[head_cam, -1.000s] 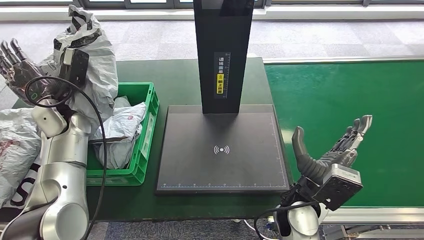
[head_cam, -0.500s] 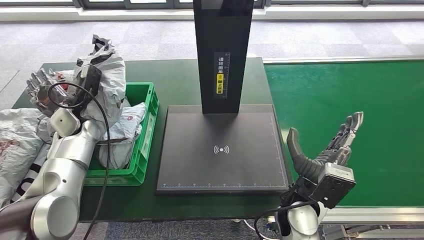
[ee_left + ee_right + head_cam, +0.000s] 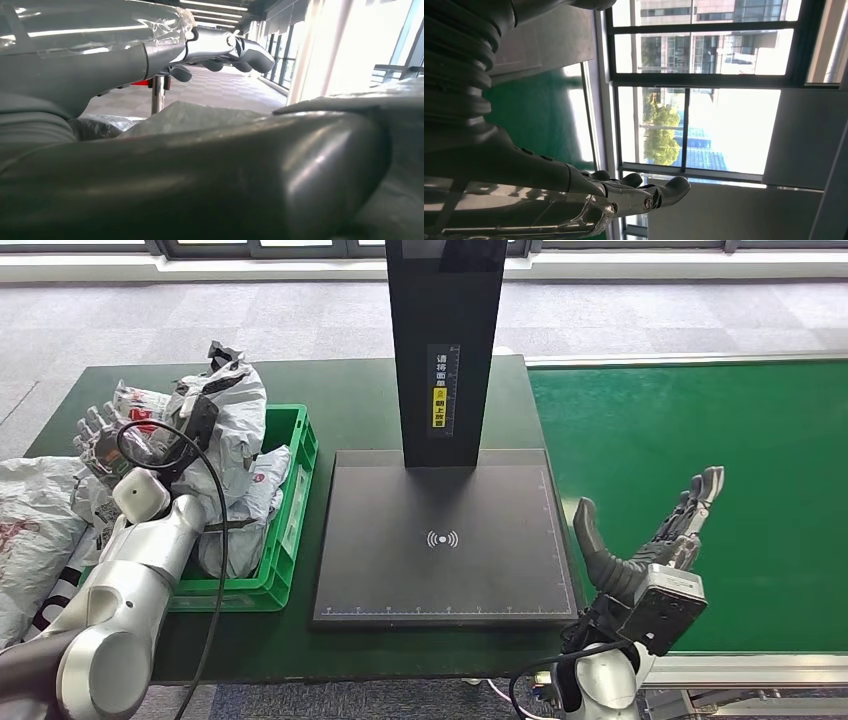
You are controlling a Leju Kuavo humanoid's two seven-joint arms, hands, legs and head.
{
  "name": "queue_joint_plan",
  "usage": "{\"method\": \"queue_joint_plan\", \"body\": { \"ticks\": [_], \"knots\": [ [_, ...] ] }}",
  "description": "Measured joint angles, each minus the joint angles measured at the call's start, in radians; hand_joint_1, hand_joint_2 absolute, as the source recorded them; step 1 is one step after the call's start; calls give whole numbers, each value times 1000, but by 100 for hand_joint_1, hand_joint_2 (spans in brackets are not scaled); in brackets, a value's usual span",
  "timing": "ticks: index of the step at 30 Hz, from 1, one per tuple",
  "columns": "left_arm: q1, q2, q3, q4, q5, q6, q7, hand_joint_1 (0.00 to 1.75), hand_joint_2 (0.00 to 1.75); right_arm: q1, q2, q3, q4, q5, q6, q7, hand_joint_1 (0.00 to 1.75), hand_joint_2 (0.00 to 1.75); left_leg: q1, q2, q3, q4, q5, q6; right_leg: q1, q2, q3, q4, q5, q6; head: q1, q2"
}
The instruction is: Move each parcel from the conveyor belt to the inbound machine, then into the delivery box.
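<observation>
Green tabletop: left robot hand grips parcel over delivery box; next release. Right robot hand open, empty.

grey tiled floor | window frames (far edge)

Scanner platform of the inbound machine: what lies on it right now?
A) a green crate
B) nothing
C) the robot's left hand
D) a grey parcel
B: the black scanner platform is bare, while the grey parcels sit over at the green crate.
</observation>
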Motion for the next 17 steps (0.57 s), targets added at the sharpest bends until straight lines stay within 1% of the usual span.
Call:
{"method": "queue_joint_plan", "body": {
  "ticks": [3,5,9,12,14,16,17],
  "knots": [
    [-1,1,-1,6,2,-4,-17,0,0,0,0,-3,2,5,6,0,0,175,0,0,0,0,0,0,0,0,0,0,0,0,0,0],
    [-1,-1,0,7,24,-5,-72,0,0,0,1,-5,4,12,12,0,0,175,0,0,0,0,0,0,0,0,0,0,0,0,0,0],
    [-2,-14,30,4,164,9,-282,0,0,1,2,-13,9,25,20,0,0,175,0,0,0,0,0,0,0,0,0,0,0,0,0,0],
    [-3,-29,91,-8,306,34,-451,0,0,1,3,-17,15,35,24,0,0,175,0,0,0,0,0,0,0,0,0,0,0,0,0,0],
    [-4,-41,142,-20,405,25,-572,0,0,1,3,-19,19,40,23,0,0,175,0,0,0,0,0,0,0,0,0,0,0,0,0,0],
    [-4,-51,188,-31,471,6,-654,0,0,1,3,-21,23,43,23,0,0,175,0,0,0,0,0,0,0,0,0,0,0,0,0,0],
    [-5,-53,198,-34,484,1,-669,0,0,1,3,-22,24,43,23,0,0,175,0,0,0,0,0,0,0,0,0,0,0,0,0,0]
  ]
}}
